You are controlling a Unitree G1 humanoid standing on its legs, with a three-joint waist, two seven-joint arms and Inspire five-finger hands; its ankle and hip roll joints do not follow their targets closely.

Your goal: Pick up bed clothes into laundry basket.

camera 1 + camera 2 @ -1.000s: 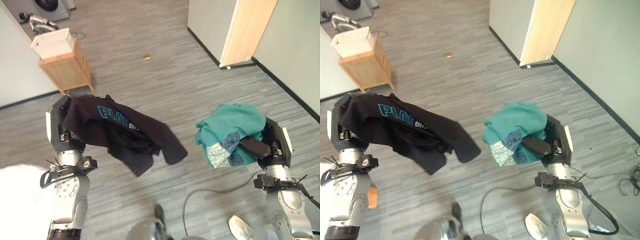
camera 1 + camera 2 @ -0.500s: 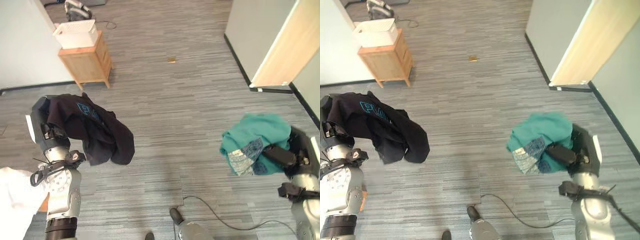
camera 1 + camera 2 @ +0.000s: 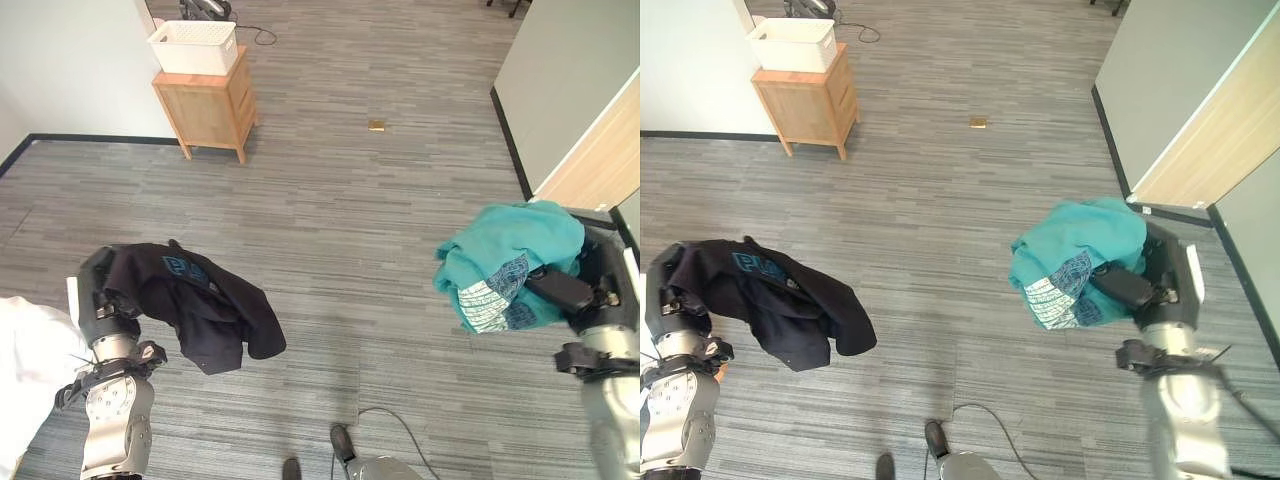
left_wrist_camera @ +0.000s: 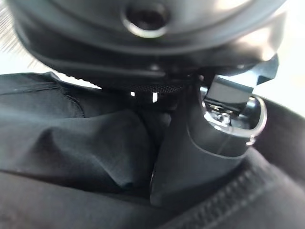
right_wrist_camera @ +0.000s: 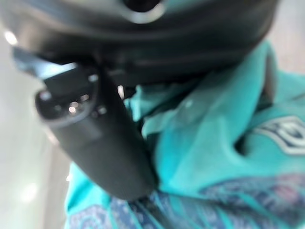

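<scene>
Grey plank floor (image 3: 330, 220) stretches ahead to a wooden cabinet (image 3: 205, 108) with the white laundry basket (image 3: 195, 46) on top — far off, ahead and to my left. My left robot hand (image 3: 100, 300) grips a black shirt (image 3: 200, 315); my right robot hand (image 3: 565, 290) pinches a teal shirt (image 3: 500, 260). Left arm is nearer the basket.
</scene>
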